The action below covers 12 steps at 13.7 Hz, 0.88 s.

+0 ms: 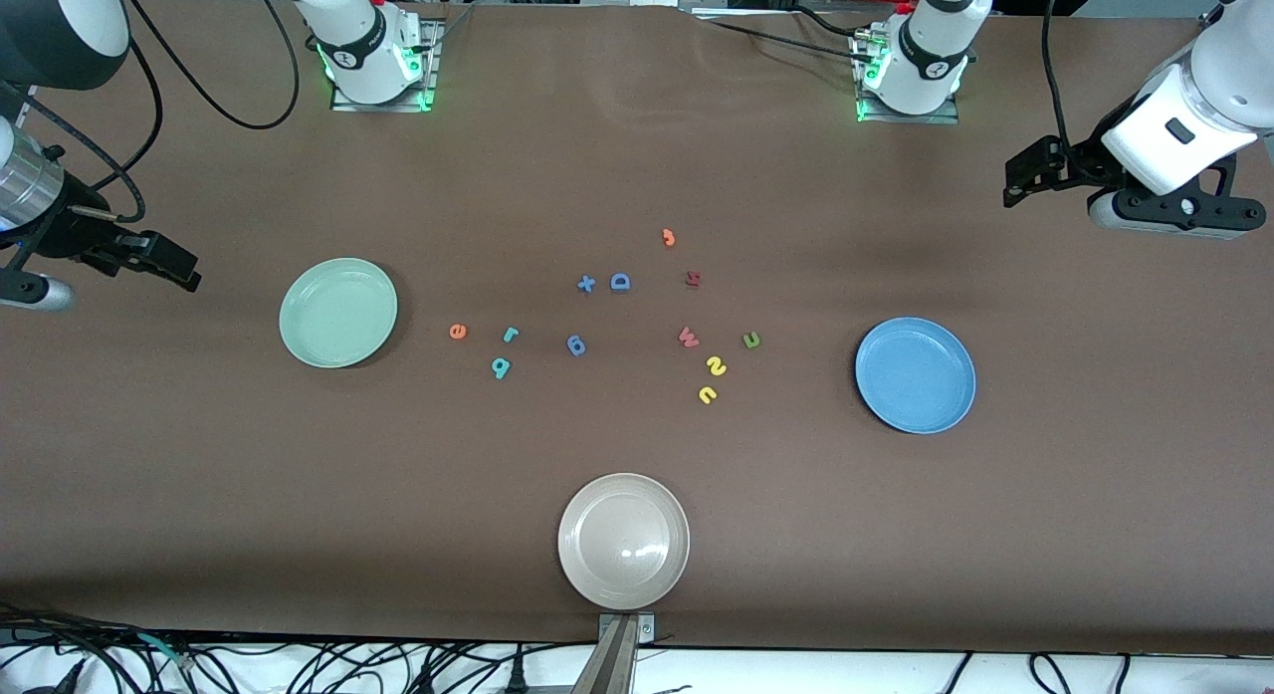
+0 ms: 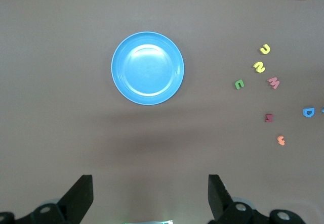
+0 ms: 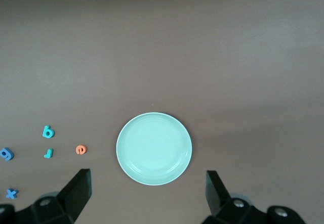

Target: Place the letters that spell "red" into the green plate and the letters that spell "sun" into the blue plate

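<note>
While both claws hang open at the tabletop's (image 1: 637, 136) ends, left claw (image 2: 149, 196) and right claw (image 3: 147, 196), letters cluster mid-table between green plate (image 1: 338, 313) and blue plate (image 1: 915, 375); a beige plate (image 1: 623, 541), seemingly, nears the front edge.

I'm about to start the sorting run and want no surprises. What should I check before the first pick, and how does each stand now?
1. Green plate empty: ok.
2. Blue plate empty: ok.
3. Orange e, teal r and teal b lying apart on the table near the green plate: ok.
4. Yellow s, yellow u and green n separate: ok; the pink w sits close by.
5. Left pincer open, empty: ok.
6. Right pincer open, empty: ok.
</note>
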Available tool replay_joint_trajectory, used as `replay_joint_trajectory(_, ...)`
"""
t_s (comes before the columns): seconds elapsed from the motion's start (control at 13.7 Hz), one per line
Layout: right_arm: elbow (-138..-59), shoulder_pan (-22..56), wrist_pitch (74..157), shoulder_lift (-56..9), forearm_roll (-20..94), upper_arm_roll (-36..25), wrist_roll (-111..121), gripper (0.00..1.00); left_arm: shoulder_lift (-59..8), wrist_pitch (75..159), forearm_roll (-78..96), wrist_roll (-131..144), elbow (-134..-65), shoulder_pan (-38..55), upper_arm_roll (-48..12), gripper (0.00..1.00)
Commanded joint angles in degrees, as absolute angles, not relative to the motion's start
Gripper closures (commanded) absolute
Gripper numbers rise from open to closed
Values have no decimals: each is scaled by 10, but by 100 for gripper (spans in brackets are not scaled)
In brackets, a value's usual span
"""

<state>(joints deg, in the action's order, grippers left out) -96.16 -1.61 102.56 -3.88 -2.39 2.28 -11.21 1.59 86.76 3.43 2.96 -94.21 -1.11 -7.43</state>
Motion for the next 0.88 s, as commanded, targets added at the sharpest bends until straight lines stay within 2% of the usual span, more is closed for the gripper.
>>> replay_joint_trajectory(0.0,-969,-14,1025,-33,-19,23,-117,0,6,861,23,26,-925,-6,-72,0)
replay_joint_trajectory(0.59,-964,-10,1024,-53,-16,81,-200,1,-22,861,22,21,-924,11,-71,0)
replay_joint_trajectory(0.81,-962,15,1035,-69,-15,91,-256,1,-46,868,31,20,-923,17,-73,0)
